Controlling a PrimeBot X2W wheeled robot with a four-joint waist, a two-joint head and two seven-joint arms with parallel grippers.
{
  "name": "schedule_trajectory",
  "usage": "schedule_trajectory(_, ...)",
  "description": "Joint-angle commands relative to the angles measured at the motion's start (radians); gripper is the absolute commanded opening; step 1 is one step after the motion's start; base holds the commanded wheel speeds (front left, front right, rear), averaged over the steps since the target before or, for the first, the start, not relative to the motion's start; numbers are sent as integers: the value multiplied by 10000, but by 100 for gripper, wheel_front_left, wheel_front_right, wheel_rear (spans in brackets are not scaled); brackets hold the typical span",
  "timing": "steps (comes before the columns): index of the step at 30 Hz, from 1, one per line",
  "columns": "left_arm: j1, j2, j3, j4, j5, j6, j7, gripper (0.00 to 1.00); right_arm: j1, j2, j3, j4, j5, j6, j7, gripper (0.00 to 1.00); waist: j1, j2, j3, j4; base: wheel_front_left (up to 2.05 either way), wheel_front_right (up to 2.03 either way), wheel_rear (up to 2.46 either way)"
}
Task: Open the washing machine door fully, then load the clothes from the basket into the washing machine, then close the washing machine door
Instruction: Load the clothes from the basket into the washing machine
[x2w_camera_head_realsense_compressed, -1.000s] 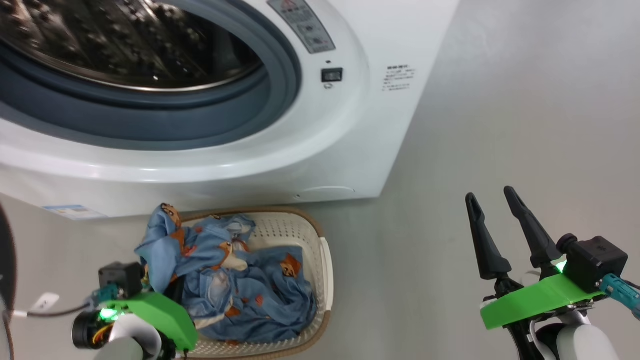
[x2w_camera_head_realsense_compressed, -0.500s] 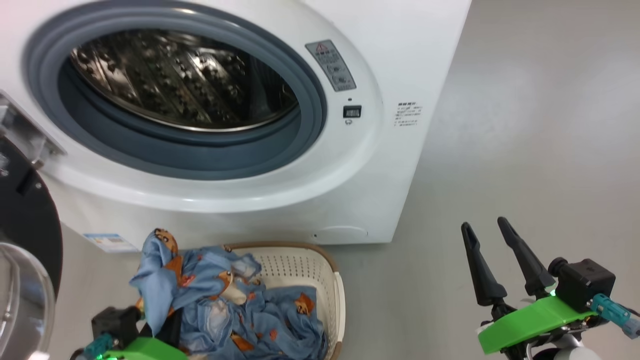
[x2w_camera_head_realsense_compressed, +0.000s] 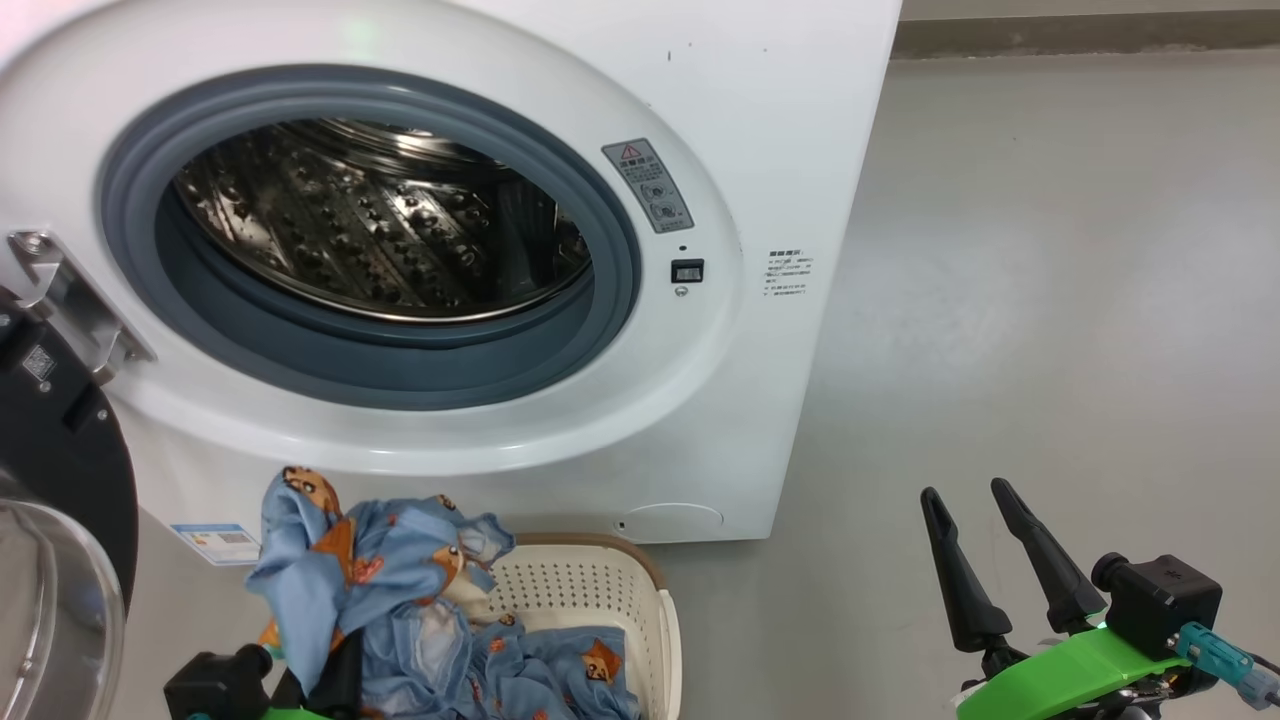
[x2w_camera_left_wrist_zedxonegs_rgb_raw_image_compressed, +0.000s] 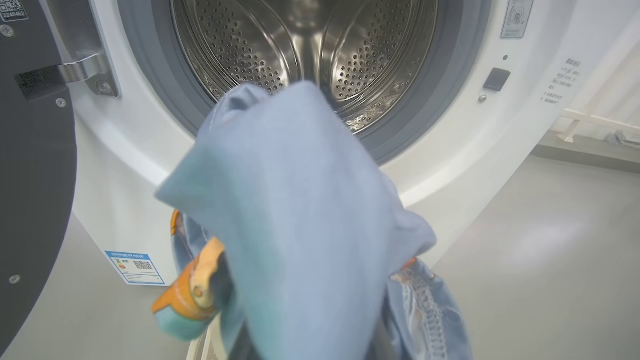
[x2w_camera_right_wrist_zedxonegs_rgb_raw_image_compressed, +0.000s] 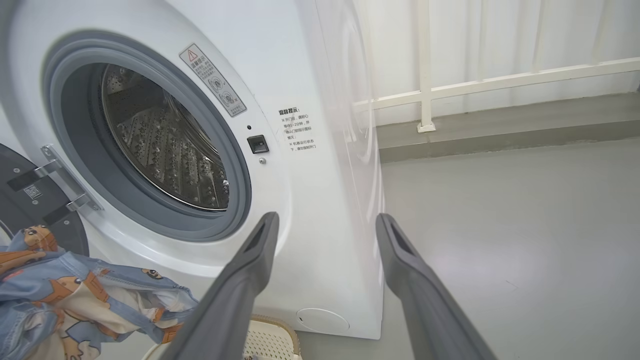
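The washing machine (x2w_camera_head_realsense_compressed: 790, 150) stands in front of me, its steel drum (x2w_camera_head_realsense_compressed: 380, 230) exposed. Its black-rimmed door (x2w_camera_head_realsense_compressed: 60, 470) is swung open at the left. Below the opening sits the cream basket (x2w_camera_head_realsense_compressed: 620, 590). Light-blue clothes (x2w_camera_head_realsense_compressed: 380, 570) rise out of it in a bunch. My left gripper (x2w_camera_head_realsense_compressed: 335, 665) is under that bunch, shut on the clothes, its fingers mostly covered. In the left wrist view the clothes (x2w_camera_left_wrist_zedxonegs_rgb_raw_image_compressed: 300, 225) hang before the drum (x2w_camera_left_wrist_zedxonegs_rgb_raw_image_compressed: 310, 45). My right gripper (x2w_camera_head_realsense_compressed: 965, 492) stands open and empty over the floor at the right; its fingertips (x2w_camera_right_wrist_zedxonegs_rgb_raw_image_compressed: 270, 220) are spread wide.
Grey floor (x2w_camera_head_realsense_compressed: 1050, 300) stretches to the right of the machine. A white railing (x2w_camera_right_wrist_zedxonegs_rgb_raw_image_compressed: 425, 90) and a low kerb run behind it. A blue label sticker (x2w_camera_head_realsense_compressed: 220, 543) is on the machine's lower front. The door's metal hinge (x2w_camera_head_realsense_compressed: 70, 300) juts out at the left.
The head camera has tilted up, showing more of the drum. My left gripper has lifted the bunch of clothes higher above the basket. The right gripper stays open.
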Motion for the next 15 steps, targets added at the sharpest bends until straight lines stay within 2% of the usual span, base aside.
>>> schedule_trajectory(1,-145,81,416,-377,122,-55,-137,0,-84,-22,287,-281,66,100,-80,100,-1,0,8,-38,0,0,0)
schedule_trajectory(8,-279,-177,830,-1130,-2,-95,-137,0,-138,-22,285,-363,45,100,-96,100,-1,0,413,-203,0,0,0)
schedule_trajectory(15,-1285,-43,1080,-1591,-409,-99,-137,0,-380,-22,267,-521,-73,100,-45,100,-1,0,1226,-438,0,0,0)
